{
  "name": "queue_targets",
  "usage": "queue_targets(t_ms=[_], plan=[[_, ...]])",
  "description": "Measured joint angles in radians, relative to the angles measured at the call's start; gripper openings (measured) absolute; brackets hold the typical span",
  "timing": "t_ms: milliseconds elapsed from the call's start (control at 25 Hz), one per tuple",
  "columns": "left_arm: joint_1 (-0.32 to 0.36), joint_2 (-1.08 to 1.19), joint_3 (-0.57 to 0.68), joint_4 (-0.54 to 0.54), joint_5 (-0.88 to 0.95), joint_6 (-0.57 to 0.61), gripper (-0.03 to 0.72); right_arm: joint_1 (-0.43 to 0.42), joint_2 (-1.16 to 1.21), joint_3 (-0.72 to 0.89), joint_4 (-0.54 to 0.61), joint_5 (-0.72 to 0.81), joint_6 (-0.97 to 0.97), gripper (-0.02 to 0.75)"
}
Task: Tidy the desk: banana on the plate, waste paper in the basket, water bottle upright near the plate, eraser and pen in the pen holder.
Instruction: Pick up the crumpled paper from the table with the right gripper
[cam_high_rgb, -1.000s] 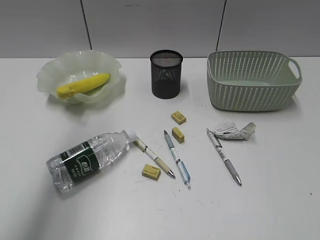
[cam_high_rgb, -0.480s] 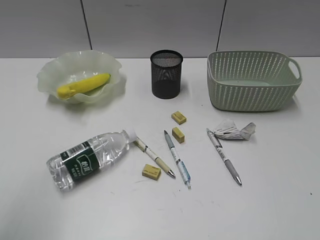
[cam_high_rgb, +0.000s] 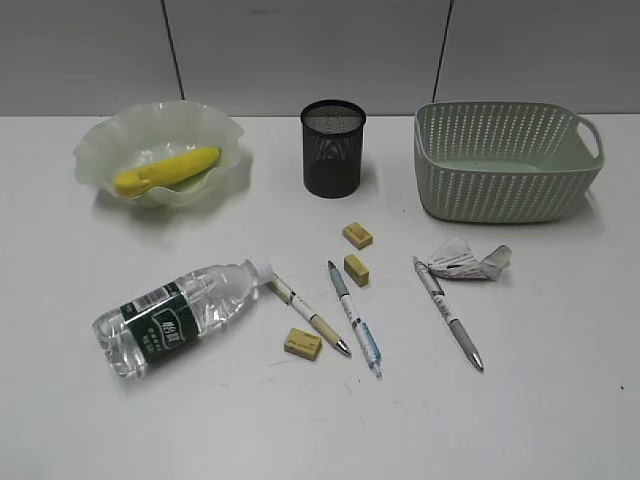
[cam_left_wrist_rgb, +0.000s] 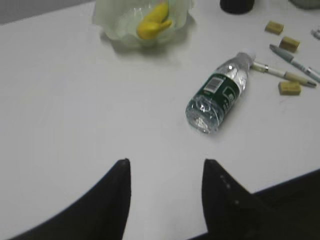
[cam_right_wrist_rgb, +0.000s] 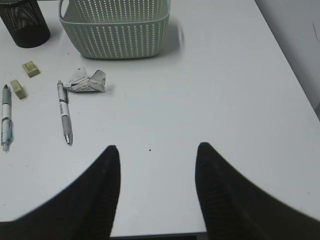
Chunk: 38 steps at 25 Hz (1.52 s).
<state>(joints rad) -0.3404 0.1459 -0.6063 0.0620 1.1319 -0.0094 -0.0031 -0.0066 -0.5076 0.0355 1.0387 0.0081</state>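
Since the banana (cam_high_rgb: 165, 170) already lies on the plate (cam_high_rgb: 100, 150), your next risk is the bottle (cam_high_rgb: 180, 315), lying on its side at seven o'clock on the tabletop (cam_high_rgb: 560, 420), cap touching a pen (cam_high_rgb: 310, 317). It may roll if you nudge it. Left tool (cam_left_wrist_rgb: 166, 172) and right tool (cam_right_wrist_rgb: 157, 160) both gape wide, empty. The paper wad (cam_high_rgb: 465, 260) sits at four o'clock, short of the basket (cam_high_rgb: 505, 165).

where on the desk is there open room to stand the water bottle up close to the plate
Bare desk lies in front of the plate, between it and the lying water bottle, and between the plate and the pen holder. The middle is crowded: three erasers and three pens, with the waste paper nearby.
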Motion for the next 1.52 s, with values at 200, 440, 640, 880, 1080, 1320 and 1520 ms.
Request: queue_targets(t_ms=[200,440,640,880,1080,1320,1520], plan=[[0.000,-0.148,0.066,-0.001,-0.059,0.000,0.351,0.000,0.000,0.000,0.000,-0.001,-0.002,0.393],[0.000,-0.152,0.068,-0.002,-0.071,0.000,0.350,0.000,0.072,-0.025,0.054,-0.050,-0.165,0.393],[0.000,-0.152,0.068,-0.003,-0.071,0.000,0.350,0.002,0.338,-0.064,0.158,-0.129,-0.377,0.393],[0.000,-0.152,0.068,-0.003,-0.072,0.000,0.350,0.073,0.719,-0.191,0.174,-0.229,-0.473,0.537],[0.000,-0.152,0.068,-0.003,-0.074,0.000,0.350,0.172,1.043,-0.350,0.174,-0.218,-0.570,0.582],[0.000,-0.152,0.068,-0.003,-0.074,0.000,0.350,0.231,1.450,-0.597,0.168,-0.123,-0.616,0.583],[0.000,-0.152,0.068,-0.003,-0.075,0.000,0.350,0.231,1.735,-0.789,0.167,-0.038,-0.616,0.583]])
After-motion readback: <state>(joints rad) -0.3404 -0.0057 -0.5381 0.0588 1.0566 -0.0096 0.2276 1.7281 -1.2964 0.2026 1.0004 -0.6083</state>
